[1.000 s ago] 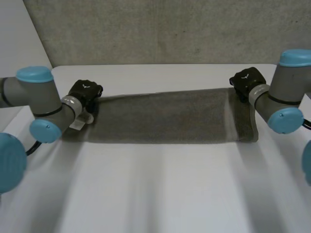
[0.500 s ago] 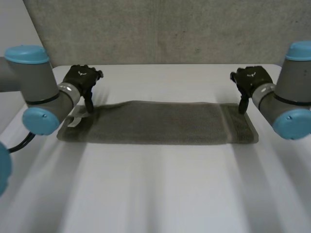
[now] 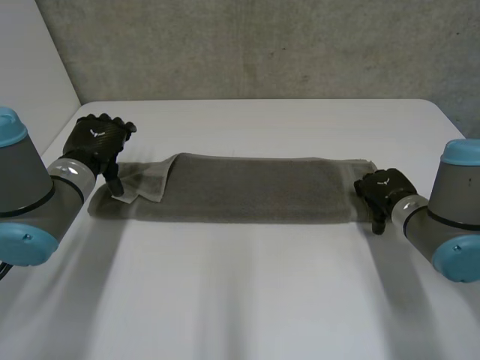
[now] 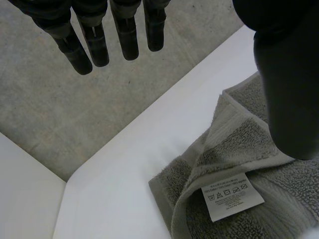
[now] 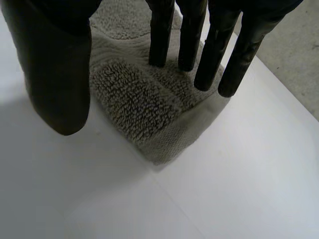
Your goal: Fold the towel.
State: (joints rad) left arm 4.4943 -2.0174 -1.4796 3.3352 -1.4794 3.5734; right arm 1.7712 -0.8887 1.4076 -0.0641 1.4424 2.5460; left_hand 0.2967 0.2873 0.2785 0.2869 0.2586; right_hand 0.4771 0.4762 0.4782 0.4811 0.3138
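The right hand [image 3: 384, 191] covers part of the towel's [image 3: 247, 189] right end; its fingers [image 5: 162, 35] are straight and spread over that corner, contact unclear. The towel lies in a long folded strip across the bench [image 3: 240, 300]. The left hand [image 3: 96, 142], fingers straight and empty, is at the turned-over left corner with its label [image 4: 232, 194].

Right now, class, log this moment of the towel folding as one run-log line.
towel: long strip flat on table, left corner flipped over, label showing | left hand: open, at left end | right hand: open, over right-end corner
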